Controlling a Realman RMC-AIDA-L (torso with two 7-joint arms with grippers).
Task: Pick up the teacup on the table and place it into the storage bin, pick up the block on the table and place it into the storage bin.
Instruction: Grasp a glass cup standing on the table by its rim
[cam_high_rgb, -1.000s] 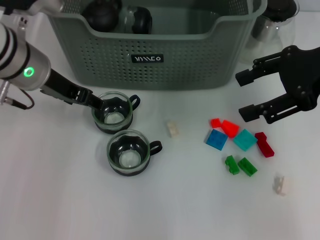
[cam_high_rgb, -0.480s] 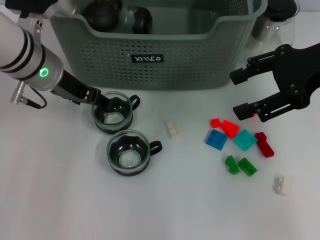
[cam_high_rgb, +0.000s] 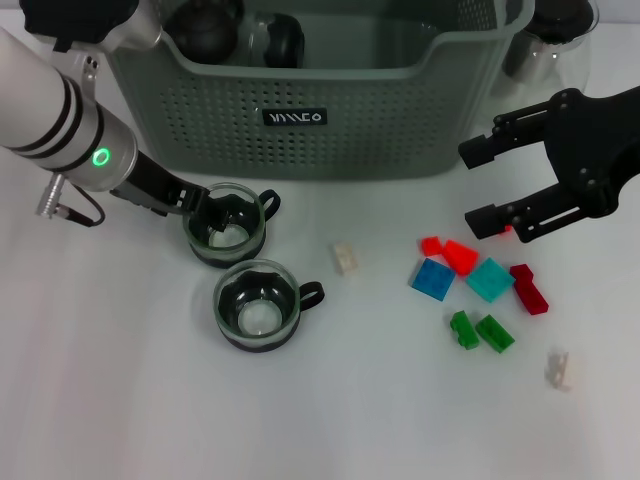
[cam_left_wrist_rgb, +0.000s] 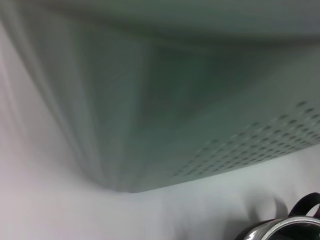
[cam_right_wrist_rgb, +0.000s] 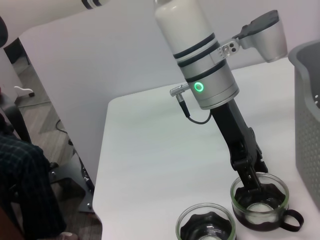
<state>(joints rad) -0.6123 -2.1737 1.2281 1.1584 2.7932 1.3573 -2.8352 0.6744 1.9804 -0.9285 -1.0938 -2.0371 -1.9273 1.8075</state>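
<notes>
Left gripper (cam_high_rgb: 196, 203): lowered onto the near-left rim of the far teacup (cam_high_rgb: 226, 224); one finger is seen inside the glass wall, but the jaws are still wide open, nothing grasped yet.
Far teacup: on the table (cam_high_rgb: 120, 400), just in front of the storage bin (cam_high_rgb: 330, 120), handle toward the robot's right.
Key relation: the bin lies directly behind the far cup; a lift over the rolled rim is judged the need after a grasp.
Near teacup (cam_high_rgb: 258, 305): just in front of the far cup, untouched.
Blocks (cam_high_rgb: 478, 283): scattered right of centre, nearer the right arm.
Right gripper (cam_high_rgb: 487, 186): hovering above the table, jaws spread, nothing held.
View difference: the finger dipping inside the cup (cam_right_wrist_rgb: 259, 199) is shown plainly by the right wrist view; only the bin wall (cam_left_wrist_rgb: 200, 100) and a cup edge are given by the left wrist view.
</notes>
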